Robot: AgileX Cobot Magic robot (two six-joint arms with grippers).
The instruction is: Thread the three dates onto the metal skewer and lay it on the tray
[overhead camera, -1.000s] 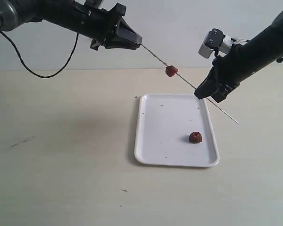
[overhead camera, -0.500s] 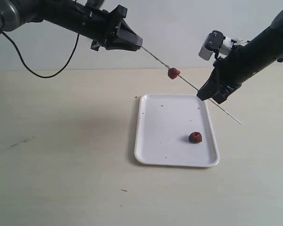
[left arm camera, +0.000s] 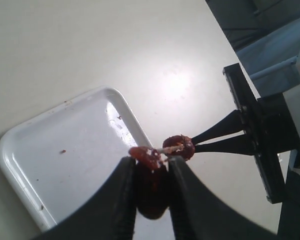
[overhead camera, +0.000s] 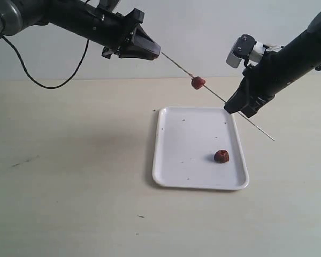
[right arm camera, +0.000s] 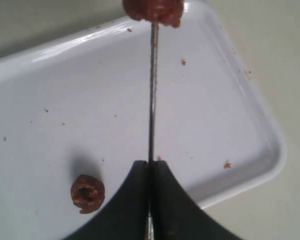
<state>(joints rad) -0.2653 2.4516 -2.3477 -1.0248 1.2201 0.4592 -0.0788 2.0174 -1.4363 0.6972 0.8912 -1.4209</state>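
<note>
Skewer (overhead camera: 214,94) hangs clear above tray (overhead camera: 187,139) rim (1 loose date (overhead camera: 221,156) inside).

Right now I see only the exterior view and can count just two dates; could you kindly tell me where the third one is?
Observer: The third date is pinched in the left end effector, with the metal skewer coming out of it.
Operator: Thank you. Is the other arm really gripping that rod?
Observer: Yes, the right end effector is shut on it, apart from the threaded date.
Operator: And the one lying loose?
Observer: The loose date rests on the tray, showing what looks like a hollow in its middle.
</note>
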